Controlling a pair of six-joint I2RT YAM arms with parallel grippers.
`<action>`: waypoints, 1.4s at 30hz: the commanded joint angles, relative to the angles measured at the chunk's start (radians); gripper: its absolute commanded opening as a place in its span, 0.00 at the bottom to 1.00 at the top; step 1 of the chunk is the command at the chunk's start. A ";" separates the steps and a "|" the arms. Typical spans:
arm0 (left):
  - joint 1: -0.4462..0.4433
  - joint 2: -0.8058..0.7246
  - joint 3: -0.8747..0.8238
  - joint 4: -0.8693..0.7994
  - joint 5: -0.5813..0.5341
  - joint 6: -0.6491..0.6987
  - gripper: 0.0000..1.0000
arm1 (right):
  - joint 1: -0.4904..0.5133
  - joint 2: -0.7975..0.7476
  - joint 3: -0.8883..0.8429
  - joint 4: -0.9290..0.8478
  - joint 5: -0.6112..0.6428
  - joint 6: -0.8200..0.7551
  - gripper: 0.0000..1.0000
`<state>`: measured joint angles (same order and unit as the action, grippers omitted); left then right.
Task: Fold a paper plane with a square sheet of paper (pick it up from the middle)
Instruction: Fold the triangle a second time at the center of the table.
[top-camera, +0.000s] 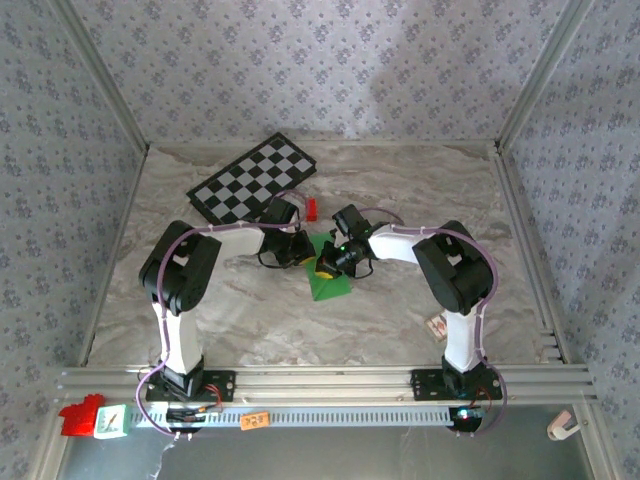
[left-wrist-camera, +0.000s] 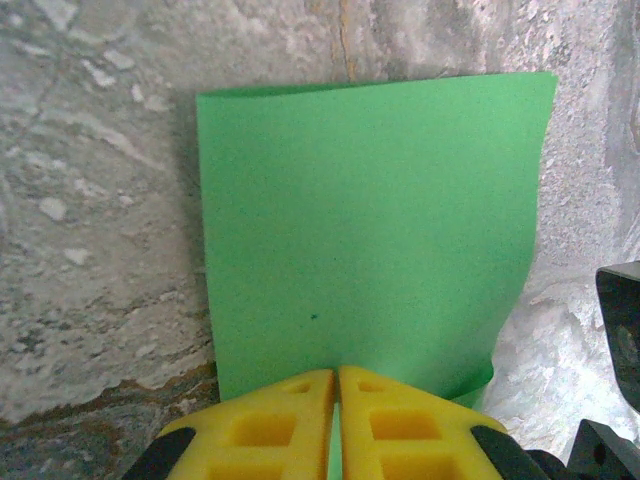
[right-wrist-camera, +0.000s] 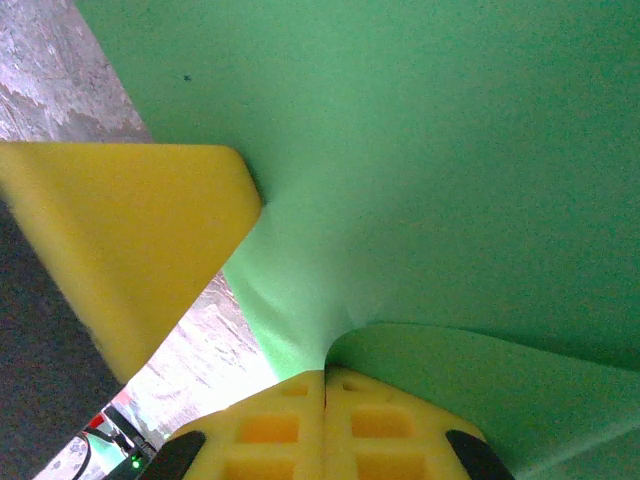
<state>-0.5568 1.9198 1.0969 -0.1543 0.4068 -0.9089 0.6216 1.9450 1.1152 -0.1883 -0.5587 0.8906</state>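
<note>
The square sheet of paper (top-camera: 331, 285) is bright green and sits at the middle of the marble table, between both grippers. In the left wrist view the sheet (left-wrist-camera: 370, 220) stretches away from me as a rectangle, with a second layer peeking out at its lower right. My left gripper (left-wrist-camera: 337, 376) is shut on its near edge. My right gripper (right-wrist-camera: 324, 376) is shut on a puckered part of the sheet (right-wrist-camera: 450, 140), which curls over it. One yellow left finger (right-wrist-camera: 130, 230) shows beside it. From above, the left gripper (top-camera: 310, 260) and right gripper (top-camera: 333, 262) almost touch.
A black-and-white checkered board (top-camera: 255, 178) lies at the back left, with a small red block (top-camera: 311, 207) by its right corner. A small object (top-camera: 436, 325) lies near the right arm's base. Aluminium rails (top-camera: 320, 380) and patterned walls bound the table.
</note>
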 joint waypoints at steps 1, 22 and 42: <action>-0.011 0.033 -0.025 -0.081 -0.017 0.004 0.12 | 0.003 0.029 0.000 -0.018 0.005 0.000 0.02; 0.108 -0.079 0.163 -0.237 -0.067 0.067 0.26 | 0.000 0.058 0.003 -0.051 0.011 0.007 0.24; 0.089 -0.291 -0.108 -0.114 -0.013 -0.053 0.16 | -0.008 0.067 0.003 -0.060 0.010 0.018 0.30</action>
<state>-0.4385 1.6547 0.9970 -0.3054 0.3573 -0.9417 0.6193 1.9591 1.1351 -0.1806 -0.5987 0.9035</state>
